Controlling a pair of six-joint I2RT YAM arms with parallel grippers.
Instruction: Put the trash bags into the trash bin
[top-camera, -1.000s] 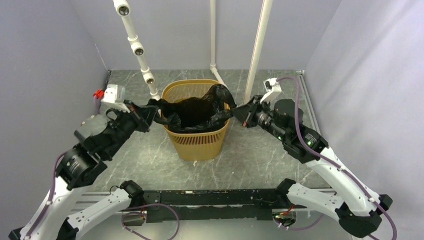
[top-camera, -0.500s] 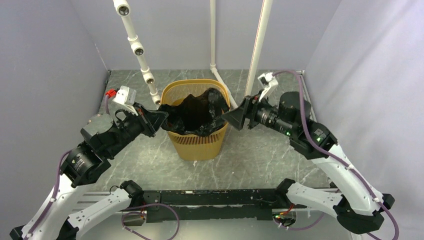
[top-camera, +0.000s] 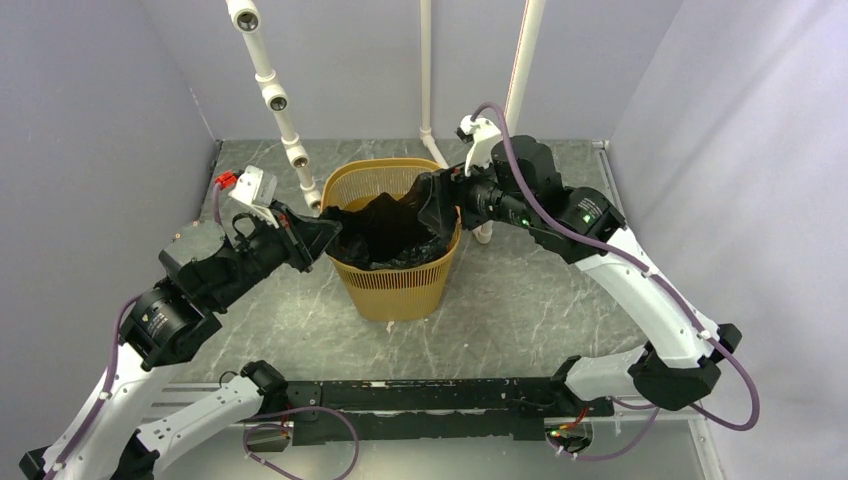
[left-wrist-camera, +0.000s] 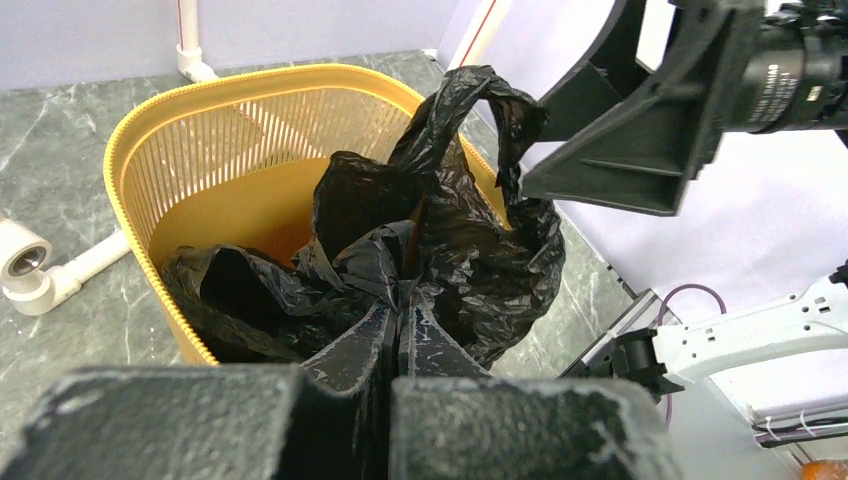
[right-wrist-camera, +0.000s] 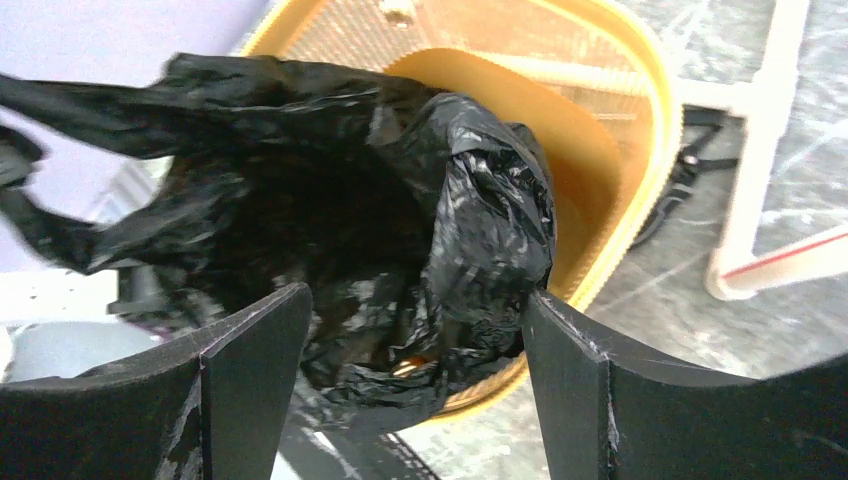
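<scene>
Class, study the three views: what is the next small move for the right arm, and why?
Probably close the right pincer on the bunched fold of the trash bag: the jaws stand open astride it, it rises above the rim of the trash bin, and the left pincer pinches the opposite edge.

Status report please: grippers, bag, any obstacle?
Left gripper shut on trash bag at trash bin rim. Right gripper open astride bag fold. Bag mostly inside, edges over rim. No obstacle seen.

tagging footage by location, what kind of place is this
Probably a robot test booth, not a home: plain grey walls box in a marble-look table, and a white pipe has open fittings.
</scene>
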